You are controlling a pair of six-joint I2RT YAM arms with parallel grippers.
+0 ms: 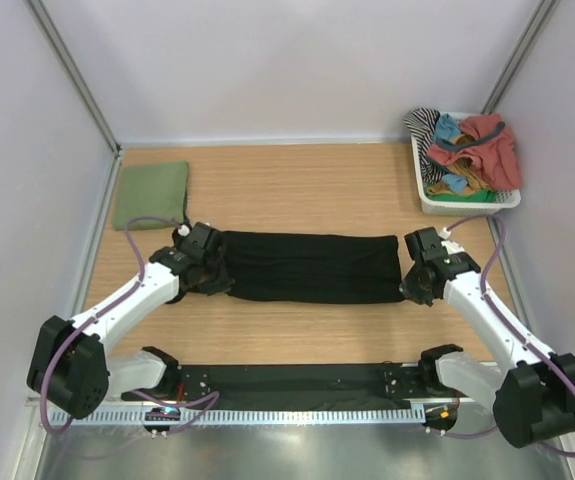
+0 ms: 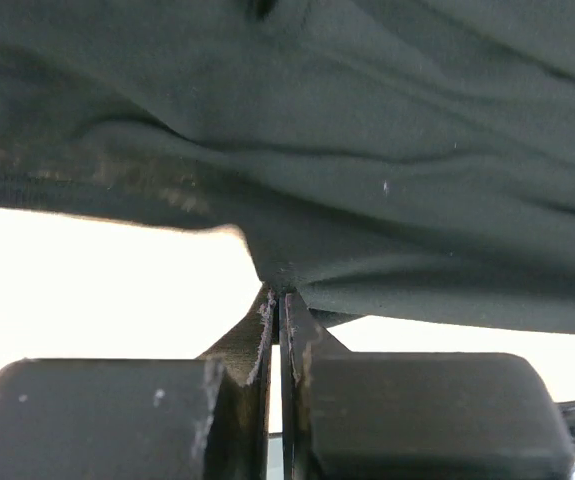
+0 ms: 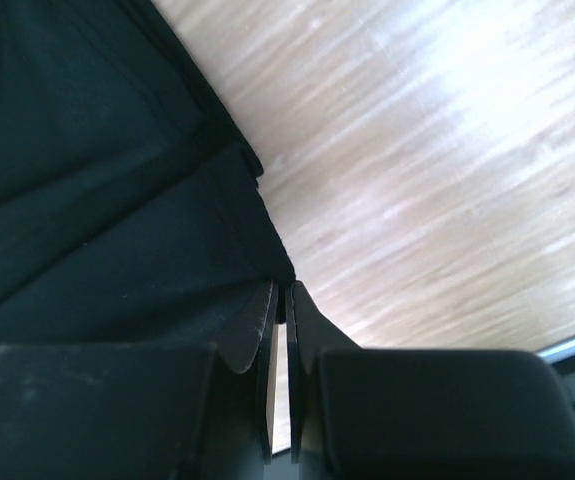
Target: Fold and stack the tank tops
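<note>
- so far, one top looks done: the green tank top (image 1: 152,193) lies folded in a neat square at the far left corner of the worktop (image 1: 297,190).
- the black tank top (image 1: 312,267) lies in the middle of the worktop as a long flat strip, so it looks about half folded.
- i think what is left is to fold the black strip smaller and put it on the green one.
- the basket (image 1: 429,198) at the far right holds other clothes that are not part of this job.
- the left end effector (image 2: 279,295) is clenched on the left end of the black tank top, with a bit of cloth pinched between its tips.
- the right end effector (image 3: 283,292) is clenched on the right end, gripping a corner of the cloth.
- the left arm (image 1: 132,295) and the right arm (image 1: 487,310) both reach forward and lean in toward the middle, one at each end of the strip, low by the worktop.
</note>
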